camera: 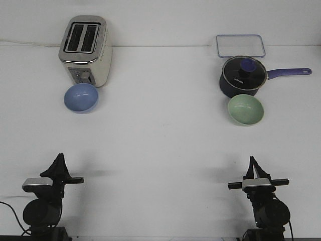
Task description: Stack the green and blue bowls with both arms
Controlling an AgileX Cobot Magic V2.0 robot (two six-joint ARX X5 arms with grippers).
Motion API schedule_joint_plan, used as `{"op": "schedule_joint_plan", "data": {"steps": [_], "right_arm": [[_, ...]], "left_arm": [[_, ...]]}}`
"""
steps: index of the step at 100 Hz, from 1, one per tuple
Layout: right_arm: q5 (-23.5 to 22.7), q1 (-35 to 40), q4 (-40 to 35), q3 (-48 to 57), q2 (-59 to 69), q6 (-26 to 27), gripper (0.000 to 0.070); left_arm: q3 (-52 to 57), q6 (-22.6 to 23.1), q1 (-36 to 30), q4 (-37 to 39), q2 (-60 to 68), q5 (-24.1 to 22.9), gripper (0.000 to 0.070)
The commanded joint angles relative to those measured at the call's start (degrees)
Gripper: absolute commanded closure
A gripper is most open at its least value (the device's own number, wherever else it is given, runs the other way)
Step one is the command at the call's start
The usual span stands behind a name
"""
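In the front view, the white table [160, 150] has a broad bare stretch across its middle, between the two arms at the near edge and the objects toward the far edge. The blue bowl [81, 97] sits upright, mouth up, at about ten o'clock from the table's centre, just in front of the toaster [85, 50] and touching or nearly touching its base. The green bowl [246, 109] sits upright, mouth up, at about two o'clock from centre, just in front of the dark saucepan [242, 76], whose handle points toward three o'clock; a clear rectangular lid [240, 45] lies behind the pan. Both bowls are round, so neither has a long axis. The left gripper [59, 158] points toward twelve o'clock, with the blue bowl well apart at roughly one o'clock from it. The right gripper [251, 160] also points toward twelve o'clock, the green bowl well apart, almost straight ahead. Each gripper's fingers appear pressed together into one point.
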Motion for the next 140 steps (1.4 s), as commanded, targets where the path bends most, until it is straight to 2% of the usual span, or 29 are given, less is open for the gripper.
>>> {"op": "schedule_joint_plan", "data": {"steps": [1,79,84,98,108,116,123,140], "right_arm": [[-0.09,0.11,0.61,-0.09,-0.02,0.02,0.0700],[-0.33,0.11,1.09,-0.09,-0.02,0.68,0.0700],[-0.79,0.11,1.51,-0.09,-0.02,2.95,0.0700],[-2.27,0.11,2.05,-0.09,-0.02,14.47,0.0700],[-1.97,0.11,2.56,-0.09,-0.02,25.92,0.0700],[-1.27,0.09,2.73,0.92,-0.02,32.41,0.0700],[0.46,0.07,2.32,3.10,0.04,34.58,0.0700],[4.59,0.04,-2.32,14.32,4.09,33.59,0.0700]], "left_arm": [[-1.11,-0.09,0.00,0.70,-0.07,0.11,0.0685],[-1.11,-0.09,0.00,0.70,-0.07,0.11,0.0685],[-1.11,-0.09,0.00,0.70,-0.07,0.11,0.0685],[-1.11,-0.09,0.00,0.70,-0.07,0.11,0.0685],[-1.11,-0.09,0.00,0.70,-0.07,0.11,0.0685],[-1.11,-0.09,0.00,0.70,-0.07,0.11,0.0685],[-1.11,-0.09,0.00,0.70,-0.07,0.11,0.0685],[-1.11,-0.09,0.00,0.70,-0.07,0.11,0.0685]]}}
